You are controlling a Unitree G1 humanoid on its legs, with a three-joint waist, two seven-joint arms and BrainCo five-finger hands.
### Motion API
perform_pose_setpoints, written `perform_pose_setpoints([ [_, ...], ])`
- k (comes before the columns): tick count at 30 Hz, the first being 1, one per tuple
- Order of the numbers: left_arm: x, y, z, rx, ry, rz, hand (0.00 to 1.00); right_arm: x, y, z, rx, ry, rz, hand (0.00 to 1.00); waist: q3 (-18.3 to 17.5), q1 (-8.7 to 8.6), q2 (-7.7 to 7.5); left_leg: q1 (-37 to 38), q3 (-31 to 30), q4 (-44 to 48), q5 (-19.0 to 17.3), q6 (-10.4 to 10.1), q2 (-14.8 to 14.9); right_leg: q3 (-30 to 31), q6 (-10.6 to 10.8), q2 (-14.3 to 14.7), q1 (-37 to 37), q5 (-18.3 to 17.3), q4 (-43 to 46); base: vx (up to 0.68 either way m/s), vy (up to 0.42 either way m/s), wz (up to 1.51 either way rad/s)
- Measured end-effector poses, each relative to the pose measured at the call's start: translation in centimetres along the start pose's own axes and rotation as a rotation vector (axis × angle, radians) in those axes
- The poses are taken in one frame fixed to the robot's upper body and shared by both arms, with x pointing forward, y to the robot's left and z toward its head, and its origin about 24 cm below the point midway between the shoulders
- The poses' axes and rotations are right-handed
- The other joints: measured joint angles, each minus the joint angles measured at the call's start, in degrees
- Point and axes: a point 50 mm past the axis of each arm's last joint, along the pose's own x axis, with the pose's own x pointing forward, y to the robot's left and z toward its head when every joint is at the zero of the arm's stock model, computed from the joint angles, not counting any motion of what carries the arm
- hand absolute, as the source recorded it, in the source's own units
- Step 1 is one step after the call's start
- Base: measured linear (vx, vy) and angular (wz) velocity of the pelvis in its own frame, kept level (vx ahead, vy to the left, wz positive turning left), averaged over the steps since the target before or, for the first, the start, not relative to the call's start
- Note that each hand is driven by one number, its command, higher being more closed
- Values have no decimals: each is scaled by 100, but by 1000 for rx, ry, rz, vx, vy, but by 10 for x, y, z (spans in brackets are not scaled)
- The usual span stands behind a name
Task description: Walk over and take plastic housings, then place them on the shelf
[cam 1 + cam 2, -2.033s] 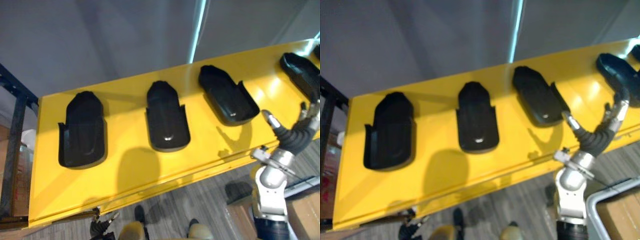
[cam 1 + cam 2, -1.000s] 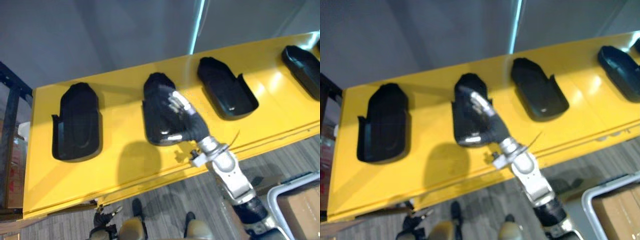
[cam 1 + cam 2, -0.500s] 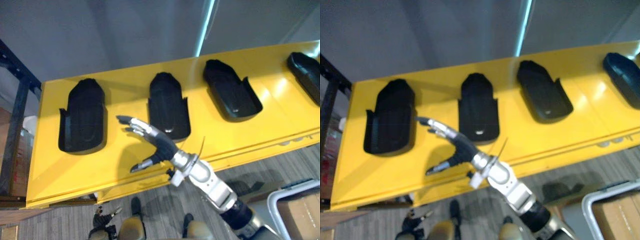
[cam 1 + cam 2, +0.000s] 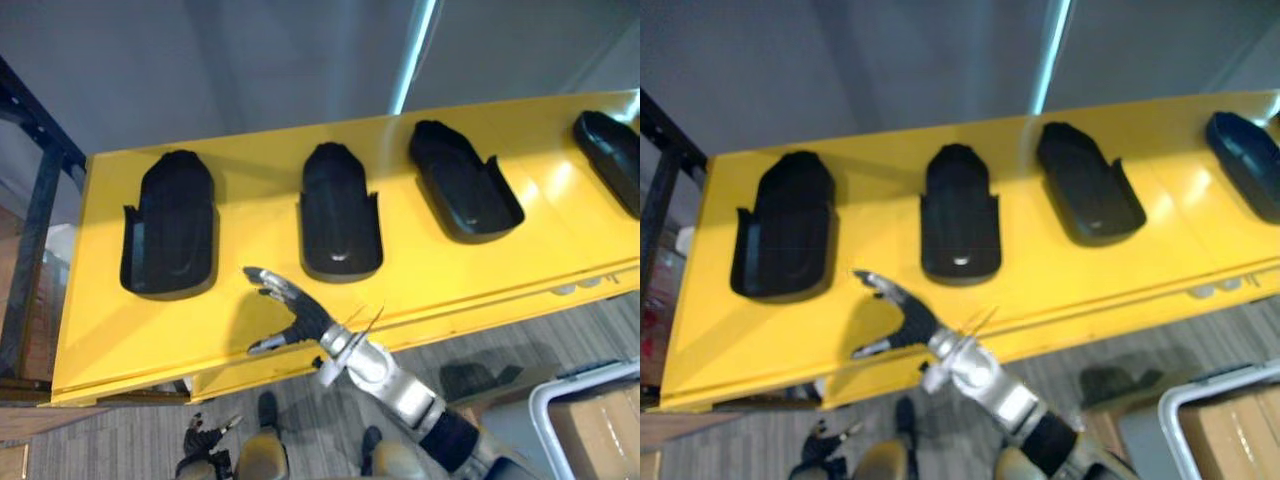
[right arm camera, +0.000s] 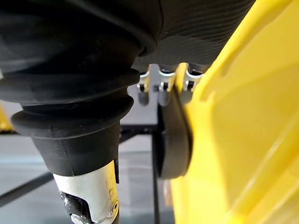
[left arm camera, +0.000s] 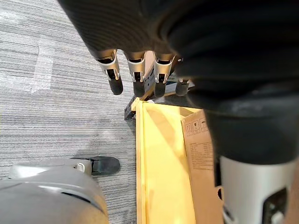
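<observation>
The right robot hand (image 4: 306,319), empty with fingers spread, is hovering over the worktop (image 4: 450,272) before black housings (image 4: 340,225) spaced in a row, seemingly readying a grasp, while the left robot hand (image 6: 114,77) is hanging slack-fingered.

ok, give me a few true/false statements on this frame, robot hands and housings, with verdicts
1. The right robot hand grips a black plastic housing. False: it is open and empty, over the yellow metal shelf.
2. The black plastic housings lie side by side on the yellow metal shelf, apart from each other. True.
3. One housing is stacked on another. False: each lies on its own.
4. The left robot hand hangs open above the grey floor. True.
</observation>
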Motion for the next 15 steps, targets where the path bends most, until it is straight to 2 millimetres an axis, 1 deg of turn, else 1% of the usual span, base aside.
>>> perform_pose_setpoints([
  [3,0,0,0,-2,0,2,0,1,-3,-10,13,37,-107,0,6,11,-4,2,2,-2,-1,-2,6,-3,2,5,-5,0,-26,0,0,0],
  [6,1,-2,4,-7,-8,-1,0,2,-10,-8,22,13,-230,0,58,53,-15,1,28,-3,-3,-4,-2,-1,4,-5,-7,0,-46,0,0,0],
  [9,2,-4,6,-13,-14,-5,0,1,-16,-8,21,-8,-302,0,77,83,-22,-60,29,-2,-3,-3,-10,-3,14,-9,-47,6,-98,0,0,0],
  [15,2,-11,11,7,-29,-32,0,2,-24,-6,16,-36,-380,0,90,95,-1,-97,28,0,-21,19,-82,-11,80,-75,-42,52,-124,20,8,1],
])
